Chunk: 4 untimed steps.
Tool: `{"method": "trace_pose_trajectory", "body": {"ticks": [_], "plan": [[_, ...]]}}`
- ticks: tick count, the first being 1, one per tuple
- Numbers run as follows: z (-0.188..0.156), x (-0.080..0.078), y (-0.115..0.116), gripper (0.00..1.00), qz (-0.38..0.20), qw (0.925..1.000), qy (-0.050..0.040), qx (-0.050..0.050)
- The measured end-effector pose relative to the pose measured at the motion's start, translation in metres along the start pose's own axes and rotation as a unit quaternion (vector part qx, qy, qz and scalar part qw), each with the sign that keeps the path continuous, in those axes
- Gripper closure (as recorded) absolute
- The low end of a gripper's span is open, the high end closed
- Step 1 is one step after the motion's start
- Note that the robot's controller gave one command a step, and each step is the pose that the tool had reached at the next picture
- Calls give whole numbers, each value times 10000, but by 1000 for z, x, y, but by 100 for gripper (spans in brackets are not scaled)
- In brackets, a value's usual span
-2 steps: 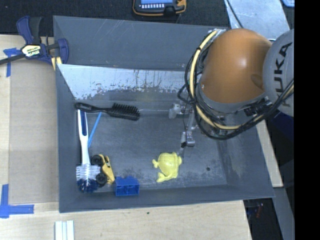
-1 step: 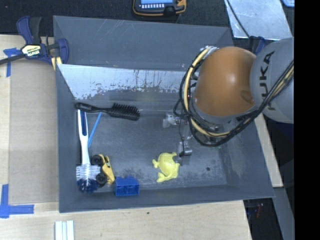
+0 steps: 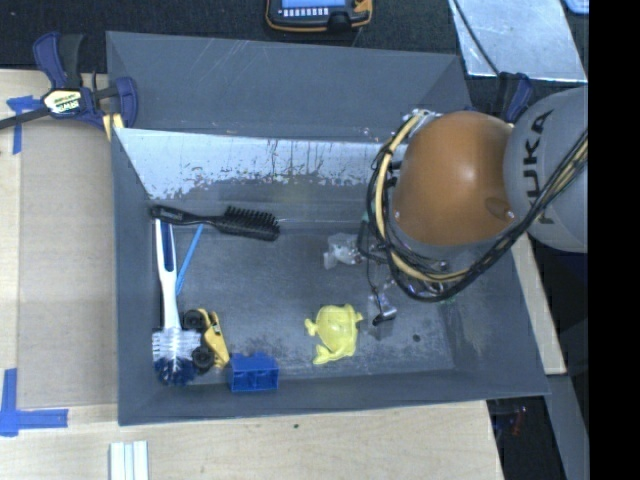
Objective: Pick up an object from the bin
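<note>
A white-handled brush (image 3: 165, 283) lies furthest left in the grey metal bin (image 3: 300, 98), well to the left of the yellow toy (image 3: 333, 333). Its handle runs up and down the bin's floor. Its white and blue bristle head sits at the near end, about level with the toy, and a thin blue strip slants off the handle towards the upper right. A black brush (image 3: 228, 220) lies up and to the left of the yellow toy, near the far wall. Its thin handle touches or crosses the top of the white one, and its bristles point towards the toy's side.

A small yellow car (image 3: 207, 336) with black wheels lies left of the yellow toy, tight against the white brush's head. A blue studded block (image 3: 253, 373) sits just right of and below the car, closer to the toy and a little nearer the front wall. No lettering can be read on any of these.

The yellow toy, a soft rounded figure something like a turtle, lies alone on the bare floor near the front wall. The gripper (image 3: 375, 303) hangs just to its upper right, near it. I cannot tell whether they touch, or whether the gripper is wide or narrow.

Up and to the right of the toy is the wrist's orange cover (image 3: 450, 178), ringed with yellow and black cables. Further right, the grey arm (image 3: 550, 168) carries the black letters "KUKA".
</note>
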State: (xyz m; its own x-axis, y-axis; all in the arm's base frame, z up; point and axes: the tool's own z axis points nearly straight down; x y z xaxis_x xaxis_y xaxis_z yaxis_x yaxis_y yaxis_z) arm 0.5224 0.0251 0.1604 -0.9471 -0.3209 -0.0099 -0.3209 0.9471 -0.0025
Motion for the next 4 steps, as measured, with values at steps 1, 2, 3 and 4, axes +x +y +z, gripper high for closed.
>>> {"method": "trace_pose_trajectory", "body": {"ticks": [1, 2, 3, 4], "plan": [[13, 4, 3, 0, -1103, 9939, 21, -9], [94, 3, 6, 0, -2396, 9709, 14, -8], [88, -4, 14, 100, -3264, 9452, -59, 47], [88, -4, 14, 100, -3262, 9453, -58, 47]]}}
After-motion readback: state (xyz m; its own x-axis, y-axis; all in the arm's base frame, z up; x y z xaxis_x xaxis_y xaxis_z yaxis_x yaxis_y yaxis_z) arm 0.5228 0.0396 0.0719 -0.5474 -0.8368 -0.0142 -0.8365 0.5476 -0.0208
